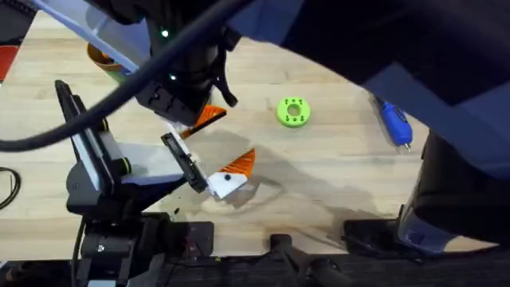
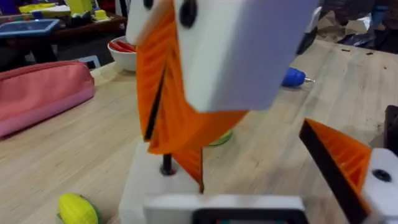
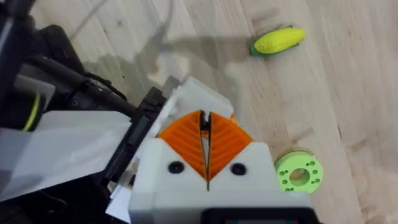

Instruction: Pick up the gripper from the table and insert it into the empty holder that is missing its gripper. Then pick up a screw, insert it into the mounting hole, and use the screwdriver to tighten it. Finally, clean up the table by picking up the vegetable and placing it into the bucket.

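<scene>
Right claw (image 3: 204, 124) pinched shut on a black screw, directly over the left claw's (image 2: 242, 149) holder, which has its orange gripper in it.

We see the right claw's orange pads pressed together with a black screw hanging out below them, its lower end at the white holder's screw hole. The left claw stands wide open and grips nothing: the holder is one finger, and an orange wedge (image 2: 339, 155) on a white mount is the other. The corn (image 3: 277, 40) lies on the table near the left claw, apart from both claws. A green disc (image 1: 293, 112) sits just beside the right claw, and the screwdriver (image 1: 396, 123) lies well apart from both, towards the table's right side.
</scene>
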{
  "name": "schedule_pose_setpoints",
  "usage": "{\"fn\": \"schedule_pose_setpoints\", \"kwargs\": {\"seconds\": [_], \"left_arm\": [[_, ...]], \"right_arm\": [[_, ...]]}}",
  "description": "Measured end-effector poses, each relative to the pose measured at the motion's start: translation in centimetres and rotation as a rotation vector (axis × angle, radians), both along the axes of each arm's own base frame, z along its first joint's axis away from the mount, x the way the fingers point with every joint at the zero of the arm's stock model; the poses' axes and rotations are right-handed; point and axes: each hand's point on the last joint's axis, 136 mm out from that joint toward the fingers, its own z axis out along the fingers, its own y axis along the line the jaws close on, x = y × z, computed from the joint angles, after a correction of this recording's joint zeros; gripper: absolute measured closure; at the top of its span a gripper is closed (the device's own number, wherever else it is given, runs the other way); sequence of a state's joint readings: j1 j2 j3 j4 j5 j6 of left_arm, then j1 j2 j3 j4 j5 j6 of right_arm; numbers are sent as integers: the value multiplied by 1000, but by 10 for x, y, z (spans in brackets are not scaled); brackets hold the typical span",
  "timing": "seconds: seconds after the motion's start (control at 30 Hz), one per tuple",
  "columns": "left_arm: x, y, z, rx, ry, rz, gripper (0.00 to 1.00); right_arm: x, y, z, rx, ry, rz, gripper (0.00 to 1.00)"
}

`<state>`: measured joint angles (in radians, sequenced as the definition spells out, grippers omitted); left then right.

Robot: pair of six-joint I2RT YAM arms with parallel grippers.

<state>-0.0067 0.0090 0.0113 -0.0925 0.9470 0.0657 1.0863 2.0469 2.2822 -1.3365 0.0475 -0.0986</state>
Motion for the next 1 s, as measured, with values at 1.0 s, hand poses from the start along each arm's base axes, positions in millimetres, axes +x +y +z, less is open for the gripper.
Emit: {"fn": "schedule_pose_setpoints", "kwargs": {"seconds": [1.0], "left_arm": [[0,0,0,-7,11,0,15]], "right_arm": [[1,2,-4,-12,-5,0,995]]}}
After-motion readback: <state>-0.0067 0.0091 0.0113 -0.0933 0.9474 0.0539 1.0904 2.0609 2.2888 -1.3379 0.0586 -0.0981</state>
